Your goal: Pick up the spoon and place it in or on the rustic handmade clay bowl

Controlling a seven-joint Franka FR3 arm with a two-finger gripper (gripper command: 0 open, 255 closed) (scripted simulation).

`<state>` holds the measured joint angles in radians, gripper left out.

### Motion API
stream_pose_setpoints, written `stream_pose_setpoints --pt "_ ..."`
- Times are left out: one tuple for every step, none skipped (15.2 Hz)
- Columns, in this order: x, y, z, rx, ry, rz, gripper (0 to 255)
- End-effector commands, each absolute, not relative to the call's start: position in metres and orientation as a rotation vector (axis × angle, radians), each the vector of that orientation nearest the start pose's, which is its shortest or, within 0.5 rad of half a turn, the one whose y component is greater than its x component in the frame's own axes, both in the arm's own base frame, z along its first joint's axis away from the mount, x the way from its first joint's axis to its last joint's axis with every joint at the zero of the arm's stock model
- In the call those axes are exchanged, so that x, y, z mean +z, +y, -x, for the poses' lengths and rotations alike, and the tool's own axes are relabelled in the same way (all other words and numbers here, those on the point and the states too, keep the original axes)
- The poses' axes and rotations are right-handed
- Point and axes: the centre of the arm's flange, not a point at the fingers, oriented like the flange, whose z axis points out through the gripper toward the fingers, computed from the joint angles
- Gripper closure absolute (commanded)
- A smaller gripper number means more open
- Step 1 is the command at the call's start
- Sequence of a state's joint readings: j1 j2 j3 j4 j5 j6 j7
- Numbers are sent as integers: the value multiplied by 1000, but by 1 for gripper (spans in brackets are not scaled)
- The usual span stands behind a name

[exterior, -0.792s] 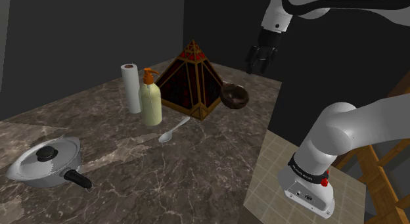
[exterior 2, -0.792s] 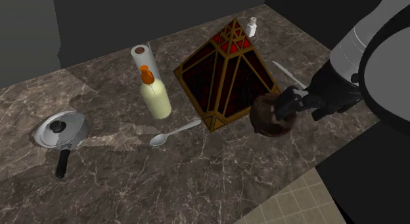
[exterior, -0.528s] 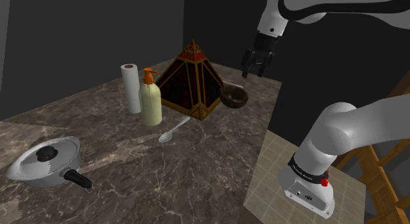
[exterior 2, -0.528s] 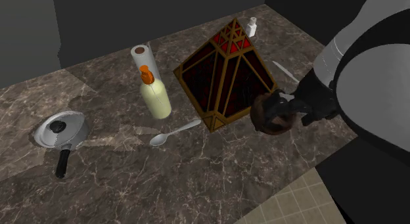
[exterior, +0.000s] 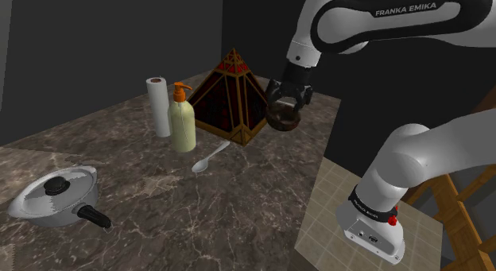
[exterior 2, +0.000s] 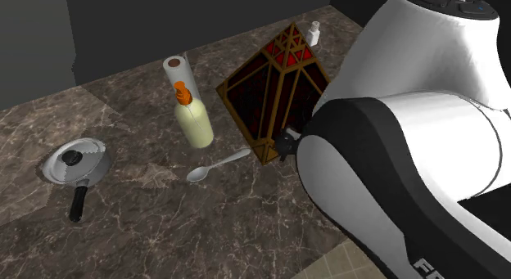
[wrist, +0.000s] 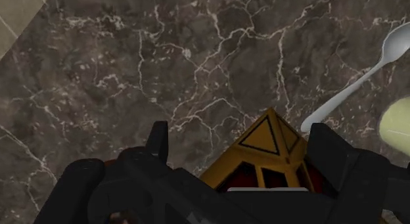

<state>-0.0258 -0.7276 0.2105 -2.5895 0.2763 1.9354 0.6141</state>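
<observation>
The spoon (exterior: 211, 157), pale grey with a metallic sheen, is lying flat on the dark, white-veined marble counter (exterior: 207, 222). Its rounded end is pointing toward the near side and its slim handle is running up toward the near corner of the pyramid lantern (exterior: 230, 98). Whether the handle tip is touching the lantern's base is hard to tell. The spoon is probably light, rigid and slippery, and it is sitting so low on the stone that there is little to catch. The safest hold is likely across the narrow handle near its middle, clear of the lantern's frame. Just to the shoulder view's left of the spoon, a cream soap bottle (exterior: 183, 122) with an orange pump is standing upright, and a white paper roll (exterior: 158, 106) is standing beside it on the far side. The lantern is showing dark red panels in a golden frame. To its right, near the counter's far right edge, the brown, rough-looking clay bowl (exterior: 284, 121) is resting well apart from the spoon. The gripper (exterior: 287, 100) is hanging directly over this bowl with its jaws spread wide and nothing between them. At the near left, a lidded steel pot (exterior: 56, 196) with a black knob and black handle is sitting by itself.
</observation>
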Motion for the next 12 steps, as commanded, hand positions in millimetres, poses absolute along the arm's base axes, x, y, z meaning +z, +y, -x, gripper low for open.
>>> stream_pose_setpoints --pt "474 104 -338 -22 961 2835 0" --pt "467 114 -342 -19 1015 2812 0" --pt "461 124 -346 -15 1068 2788 0" --pt "454 134 -351 -12 1121 2763 0" --pt "448 144 -357 -8 1173 2736 0" --pt "442 153 -362 -5 1225 2709 0" --pt "435 162 -368 -1 1276 2682 0" --pt "429 171 -375 2 1327 2653 0" --pt "423 180 -381 6 1377 2623 0" --pt "416 189 -388 9 1426 2592 0" --pt "410 197 -396 13 1475 2561 0" --pt "404 205 -403 16 1523 2528 0"
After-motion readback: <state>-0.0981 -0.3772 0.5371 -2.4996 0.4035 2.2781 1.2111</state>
